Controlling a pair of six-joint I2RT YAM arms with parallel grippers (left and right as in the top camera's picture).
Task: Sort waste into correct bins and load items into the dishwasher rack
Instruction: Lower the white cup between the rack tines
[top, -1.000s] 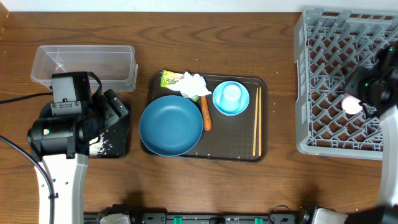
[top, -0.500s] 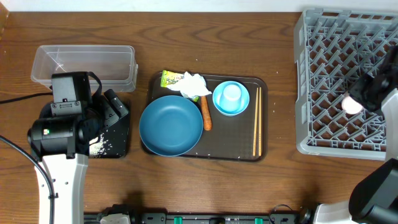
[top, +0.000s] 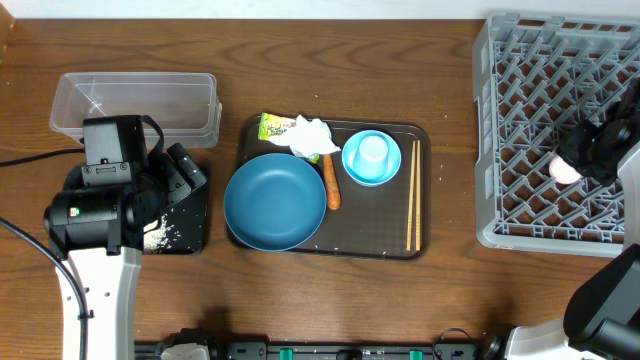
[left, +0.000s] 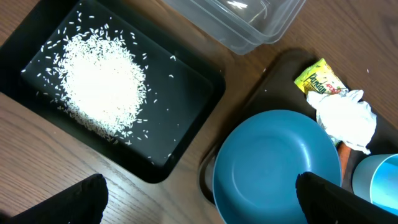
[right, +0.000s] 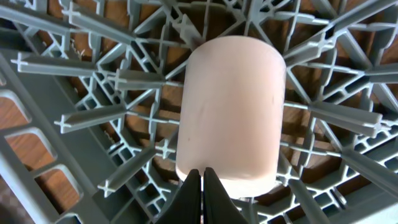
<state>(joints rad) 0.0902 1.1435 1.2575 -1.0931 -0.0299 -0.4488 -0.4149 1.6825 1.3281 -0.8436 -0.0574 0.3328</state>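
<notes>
Right wrist: right gripper (right: 202, 178) pinched shut, empty, white cup (right: 230, 112) in rack (right: 81, 81) mid-frame; left gripper (left: 202, 186) wide open, empty.

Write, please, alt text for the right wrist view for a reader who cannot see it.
A small white cup lies on its side on the lattice of the grey dishwasher rack. The right gripper shows at the bottom edge, its fingers closed together at the cup's near end.

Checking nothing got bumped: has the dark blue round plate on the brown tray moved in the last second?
No. The dark blue round plate overlaps the left edge of the dark brown serving tray exactly as before, right beside the orange carrot.
</notes>
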